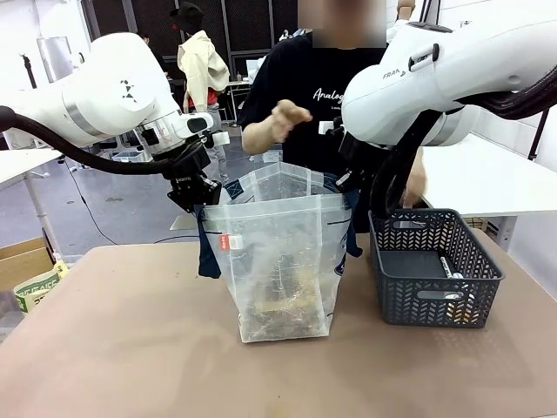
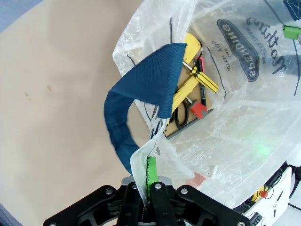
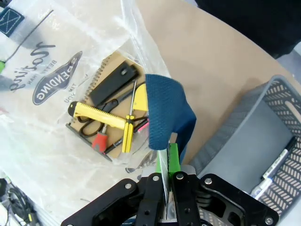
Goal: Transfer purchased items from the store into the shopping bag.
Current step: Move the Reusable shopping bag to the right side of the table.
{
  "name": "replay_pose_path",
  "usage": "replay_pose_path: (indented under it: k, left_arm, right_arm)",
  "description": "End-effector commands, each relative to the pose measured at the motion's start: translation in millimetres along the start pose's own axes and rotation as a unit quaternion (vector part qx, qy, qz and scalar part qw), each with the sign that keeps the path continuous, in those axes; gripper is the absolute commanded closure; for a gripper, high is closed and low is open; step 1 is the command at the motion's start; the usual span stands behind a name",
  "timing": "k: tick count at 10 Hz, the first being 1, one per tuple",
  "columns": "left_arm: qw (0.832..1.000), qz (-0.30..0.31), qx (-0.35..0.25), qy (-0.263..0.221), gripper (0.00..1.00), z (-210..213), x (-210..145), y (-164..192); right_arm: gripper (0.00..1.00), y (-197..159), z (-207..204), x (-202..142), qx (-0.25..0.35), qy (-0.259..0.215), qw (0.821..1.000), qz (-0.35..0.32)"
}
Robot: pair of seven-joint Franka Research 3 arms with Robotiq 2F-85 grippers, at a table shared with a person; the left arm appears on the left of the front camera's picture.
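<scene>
The shopping bag (image 1: pixel 278 261) stands upright mid-table, its mouth held wide. My left gripper (image 1: pixel 198 197) is shut on the bag's left rim beside a navy handle (image 2: pixel 141 89), its fingertips (image 2: pixel 150 165) pinching the plastic. On the right rim, next to the other navy handle (image 3: pixel 164 113), my right gripper (image 3: pixel 168 157) is shut too, partly hidden in the front view (image 1: pixel 350 181). Purchased items (image 3: pixel 110 115) lie on the bag's bottom: a tan spiral notebook, a yellow cutter (image 2: pixel 195 82), scissors and a yellow screwdriver. A white pen-like stick (image 3: pixel 278 164) lies in the basket.
The dark grey lattice basket (image 1: pixel 435 266) stands right of the bag, close to my right arm. A person in a black top stands behind the bag with one hand (image 1: pixel 289 117) raised above it. Bare tan tabletop (image 1: pixel 113 348) spreads left and in front.
</scene>
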State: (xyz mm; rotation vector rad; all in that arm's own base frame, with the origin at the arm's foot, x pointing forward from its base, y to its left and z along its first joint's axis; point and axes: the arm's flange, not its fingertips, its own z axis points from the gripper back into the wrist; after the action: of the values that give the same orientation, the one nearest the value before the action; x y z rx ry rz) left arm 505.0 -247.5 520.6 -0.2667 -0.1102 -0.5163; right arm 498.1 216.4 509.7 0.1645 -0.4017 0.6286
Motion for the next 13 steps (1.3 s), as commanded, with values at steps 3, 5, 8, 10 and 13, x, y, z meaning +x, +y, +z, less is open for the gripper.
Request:
replay_pose_path:
  k: [3, 5, 8, 10, 13]
  left_arm:
    - [1.000, 0.001, 0.001, -0.003, 1.00, 2.6, -0.4, 1.0]
    - [1.000, 0.001, 0.001, -0.003, 1.00, 2.6, -0.4, 1.0]
    - [1.000, 0.001, 0.001, -0.003, 1.00, 2.6, -0.4, 1.0]
    - [1.000, 0.001, 0.001, -0.003, 1.00, 2.6, -0.4, 1.0]
    - [1.000, 0.001, 0.001, -0.003, 1.00, 2.6, -0.4, 1.0]
  right_arm:
    - [1.00, -1.2, 1.4, -0.4, -0.001, -0.002, 1.000, -0.001]
    - [1.00, -1.2, 1.4, -0.4, -0.001, -0.002, 1.000, -0.001]
    - [1.00, -1.2, 1.4, -0.4, -0.001, -0.002, 1.000, -0.001]
    - [1.00, -1.2, 1.4, -0.4, -0.001, -0.002, 1.000, -0.001]
    - [1.00, -1.2, 1.4, -0.4, -0.001, -0.002, 1.000, -0.001]
